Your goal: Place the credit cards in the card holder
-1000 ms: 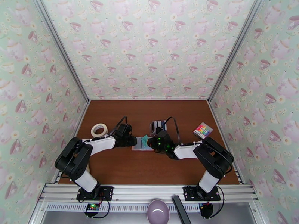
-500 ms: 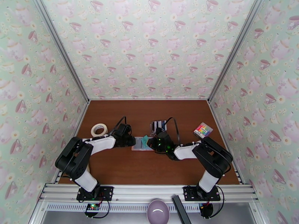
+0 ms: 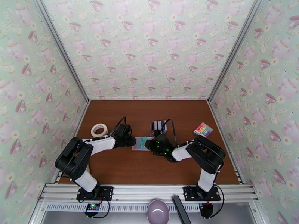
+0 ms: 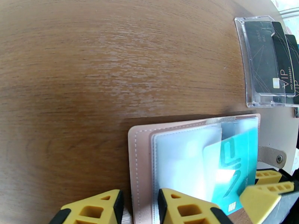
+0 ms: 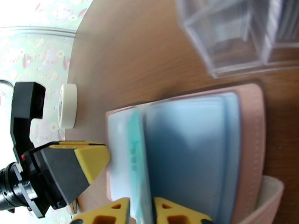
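Top view: brown wooden surface (image 3: 149, 168), both arms reach in to its middle. A small pink book-style wallet (image 3: 138, 145) lies open and flat there. The left pincer (image 3: 132, 142) is at its left edge, the right pincer (image 3: 149, 143) at its right side. A small clear plastic rack (image 3: 158, 126) with black-and-white cards sits just behind the wallet. A white tape roll (image 3: 99, 130) lies off to the left, a multicoloured striped pad (image 3: 202, 130) well apart to the right. The jaws are too small to read here.

Left wrist: wallet (image 4: 142, 165) open, pale clear pockets facing up. A teal plastic card (image 4: 239, 161) lies at the right-hand pocket; how deep, cannot tell. The left pincer is released: its yellow fingers (image 4: 93, 208) stand apart, one beside the wallet's left edge, the other over the pockets, nothing pinched. The right pincer's yellow fingers (image 4: 265, 195) are at the teal card's right edge. The black VIP credit cards (image 4: 267, 56) stand in the rack, apart from the wallet.

Right wrist: the teal card (image 5: 136, 154) is edge-on between the right pincer's two fingers (image 5: 179, 212), which stand close on either side. Cannot tell whether they clench it or stand free. The card's far end runs in among the bluish pockets. The left pincer's fingertip (image 5: 91, 159) touches the wallet's left edge. The tape roll is beyond it, the rack blurred at the top.
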You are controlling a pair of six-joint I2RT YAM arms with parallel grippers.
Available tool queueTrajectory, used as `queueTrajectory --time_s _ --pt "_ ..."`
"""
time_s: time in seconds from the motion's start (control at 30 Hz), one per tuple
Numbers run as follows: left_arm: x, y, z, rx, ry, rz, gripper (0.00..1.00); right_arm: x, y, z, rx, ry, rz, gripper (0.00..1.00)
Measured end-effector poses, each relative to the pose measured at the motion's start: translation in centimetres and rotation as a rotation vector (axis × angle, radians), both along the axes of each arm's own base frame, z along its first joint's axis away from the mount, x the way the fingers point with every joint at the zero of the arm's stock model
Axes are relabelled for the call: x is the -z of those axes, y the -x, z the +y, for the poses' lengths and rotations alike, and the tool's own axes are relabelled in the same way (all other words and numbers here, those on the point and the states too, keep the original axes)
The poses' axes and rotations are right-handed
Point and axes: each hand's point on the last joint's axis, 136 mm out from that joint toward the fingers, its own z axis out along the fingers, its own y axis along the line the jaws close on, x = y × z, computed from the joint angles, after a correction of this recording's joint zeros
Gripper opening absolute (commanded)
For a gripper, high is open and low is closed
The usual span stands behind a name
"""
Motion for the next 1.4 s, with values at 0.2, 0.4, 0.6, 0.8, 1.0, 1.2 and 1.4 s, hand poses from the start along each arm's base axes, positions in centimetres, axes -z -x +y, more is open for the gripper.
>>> queueTrajectory --time_s 0.2,0.4,0.6,0.8,1.0,1.2,1.4 --pt "0.0 -0.1 -0.1 -0.005 0.004 -0.002 0.33 -0.1 0.0 -0.4 -0.018 0.102 0.004 0.35" --pt "-0.1 -0.1 -0.1 -0.004 0.006 -0.003 0.32 0.2 -0.2 -0.2 -0.063 0.257 0.019 0.35" --pt "-0.1 -0.1 -0.2 -0.003 0.007 -0.006 0.32 0.8 -0.2 -0.3 -0.088 0.361 0.025 0.31" --pt "-0.1 -0.1 -0.3 -0.001 0.008 -0.008 0.32 0.9 -0.4 -0.5 -0.101 0.408 0.023 0.31" --pt "0.0 -0.2 -0.3 -0.001 0.01 -0.01 0.32 1.0 -0.5 -0.7 -0.106 0.442 0.019 0.23" --pt "0.0 -0.3 -0.4 -0.005 0.015 -0.015 0.32 0.9 -0.7 -0.5 -0.093 0.415 0.009 0.18" --pt "0.0 -0.3 -0.4 -0.007 0.021 -0.021 0.32 0.7 -1.0 -0.2 -0.067 0.371 0.004 0.16"
